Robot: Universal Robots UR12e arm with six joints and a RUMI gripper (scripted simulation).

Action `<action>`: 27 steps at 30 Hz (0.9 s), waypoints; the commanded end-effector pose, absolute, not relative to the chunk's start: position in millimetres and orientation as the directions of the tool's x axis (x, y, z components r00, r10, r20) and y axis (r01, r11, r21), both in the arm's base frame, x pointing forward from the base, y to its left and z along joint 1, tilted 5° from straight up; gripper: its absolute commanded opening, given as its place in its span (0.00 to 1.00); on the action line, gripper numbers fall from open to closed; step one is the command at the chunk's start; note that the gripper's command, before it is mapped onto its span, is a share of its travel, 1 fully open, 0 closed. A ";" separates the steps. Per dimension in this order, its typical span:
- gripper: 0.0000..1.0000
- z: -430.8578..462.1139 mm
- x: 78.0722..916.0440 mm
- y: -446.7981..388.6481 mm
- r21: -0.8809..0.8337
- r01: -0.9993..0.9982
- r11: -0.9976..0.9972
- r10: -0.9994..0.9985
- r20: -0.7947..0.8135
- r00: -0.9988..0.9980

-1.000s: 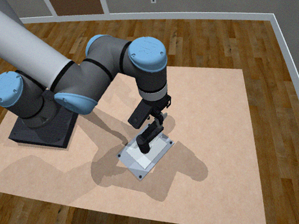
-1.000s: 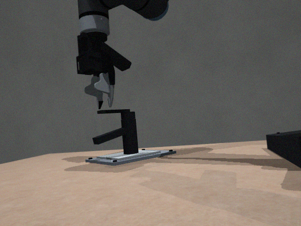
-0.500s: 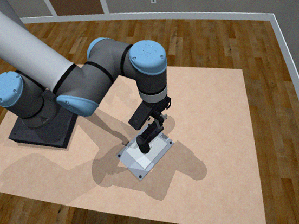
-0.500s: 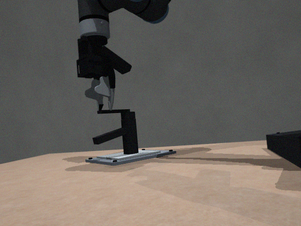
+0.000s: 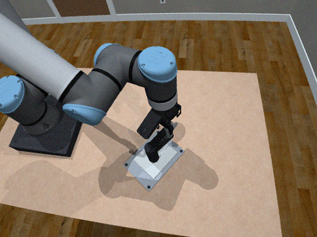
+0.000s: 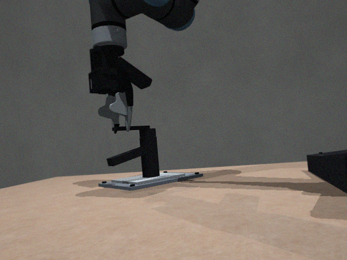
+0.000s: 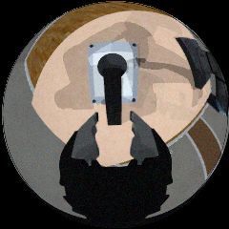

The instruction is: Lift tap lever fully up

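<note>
A black tap (image 6: pixel 148 152) stands upright on a grey metal plate (image 6: pixel 151 182) on the tan mat. Its thin lever (image 6: pixel 131 128) lies level at the top, pointing left, above the slanted spout (image 6: pixel 123 156). My gripper (image 6: pixel 121 128) has come down over the lever's free end, with one finger on each side of it. In the wrist view the lever (image 7: pixel 113 95) ends between my fingers, with a gap on both sides. The fingers stand partly open and grip nothing. The tap also shows in the top view (image 5: pixel 154 150), under the gripper (image 5: pixel 167 128).
The robot's dark base (image 5: pixel 46 140) stands on the mat to the left of the tap; it also shows at the right edge of the exterior view (image 6: pixel 327 168). Wooden floor surrounds the mat, with walls beyond.
</note>
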State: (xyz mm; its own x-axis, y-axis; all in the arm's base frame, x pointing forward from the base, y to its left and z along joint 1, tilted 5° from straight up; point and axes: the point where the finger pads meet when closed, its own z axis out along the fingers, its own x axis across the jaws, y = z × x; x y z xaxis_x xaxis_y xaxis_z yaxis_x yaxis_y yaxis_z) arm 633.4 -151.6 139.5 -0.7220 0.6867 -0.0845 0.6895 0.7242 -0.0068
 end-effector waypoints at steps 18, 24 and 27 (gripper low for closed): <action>0.37 135.4 634.2 -152.1 -0.006 0.690 0.724 0.687 -0.086 -0.722; 0.37 135.4 634.2 -152.1 -0.006 0.690 0.724 0.687 -0.086 -0.722; 0.37 135.4 634.2 -152.1 -0.006 0.690 0.724 0.687 -0.086 -0.722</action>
State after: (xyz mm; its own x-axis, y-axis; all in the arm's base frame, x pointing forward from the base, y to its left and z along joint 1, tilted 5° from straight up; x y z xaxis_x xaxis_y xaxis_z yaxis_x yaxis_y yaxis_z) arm 633.7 -151.9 134.6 -0.7220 0.6867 -0.0846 0.6895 0.7242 -0.0068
